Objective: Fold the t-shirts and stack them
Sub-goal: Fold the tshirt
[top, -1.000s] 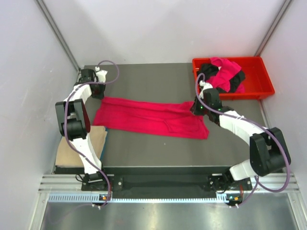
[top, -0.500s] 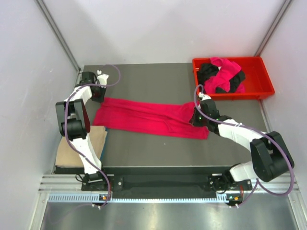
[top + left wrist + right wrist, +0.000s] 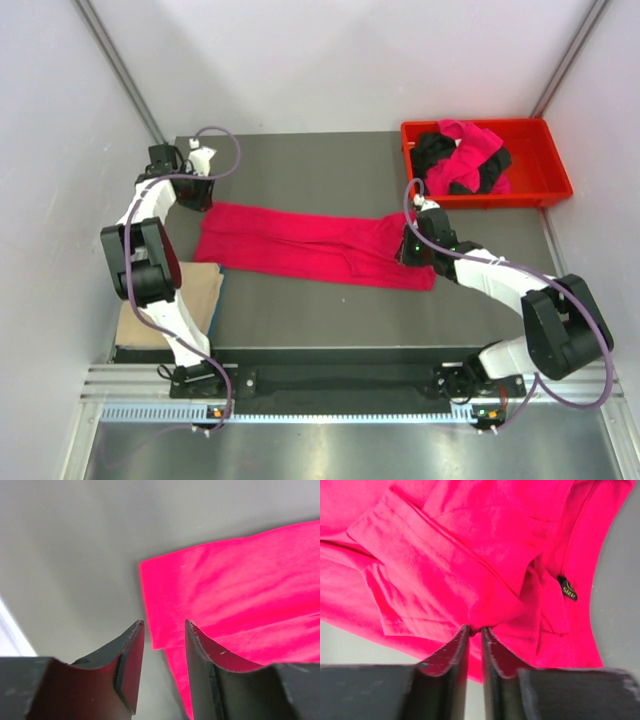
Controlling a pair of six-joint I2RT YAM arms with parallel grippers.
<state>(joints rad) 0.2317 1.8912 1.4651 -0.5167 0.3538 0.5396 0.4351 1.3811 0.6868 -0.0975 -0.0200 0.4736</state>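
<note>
A bright magenta t-shirt (image 3: 300, 242) lies on the dark table as a long folded strip running left to right. My left gripper (image 3: 193, 190) hovers just off its far-left corner, and in the left wrist view the gripper (image 3: 164, 625) is open and empty, with that corner of the magenta t-shirt (image 3: 240, 580) beyond the tips. My right gripper (image 3: 406, 250) sits on the strip's right end. In the right wrist view the gripper (image 3: 475, 629) has its jaws a narrow slit apart, with a small pucker of the t-shirt (image 3: 445, 540) pinched at the tips.
A red tray (image 3: 480, 124) at the back right holds a heap of a black t-shirt (image 3: 436, 150) and a magenta t-shirt (image 3: 472, 142). A folded tan-beige t-shirt (image 3: 172, 305) lies at the table's front left corner. Grey walls close in both sides.
My left gripper has opened, let go of the t-shirt's left corner and drawn back to the far left. My right gripper came down and nearer with the right end, and its jaws parted slightly.
</note>
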